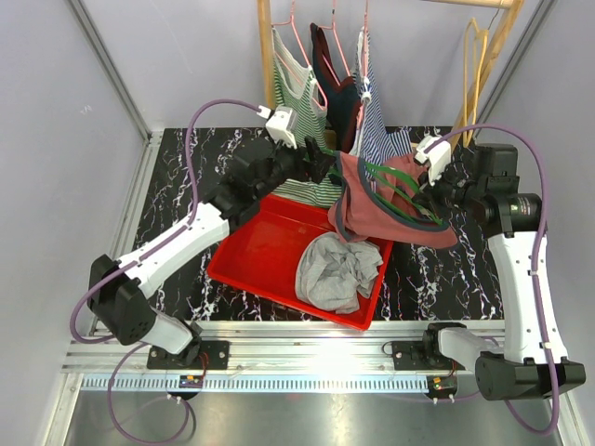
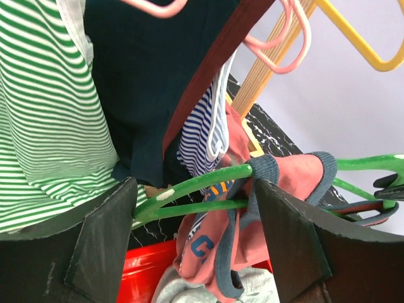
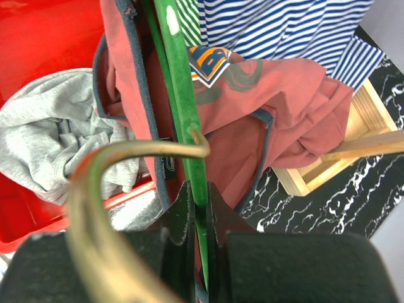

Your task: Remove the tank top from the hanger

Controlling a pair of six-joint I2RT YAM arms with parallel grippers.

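At centre-left of the top view the left gripper (image 2: pixel 194 218) sits by the rack. Its wrist view shows the fingers (image 2: pixel 104 243) spread wide, with the green hanger (image 2: pixel 189 192) crossing the gap; whether it touches either pad is unclear. Lower down, the red tray (image 1: pixel 265 246) holds a crumpled grey garment (image 1: pixel 335 269). Right of centre the red tank top (image 1: pixel 367 204), navy-trimmed, hangs bunched on the hanger, its straps partly lost in folds. At right, the right gripper (image 3: pixel 199 205) pinches the hanger's bar, and a blurred metal hook (image 3: pixel 151 148) covers that view's lower left
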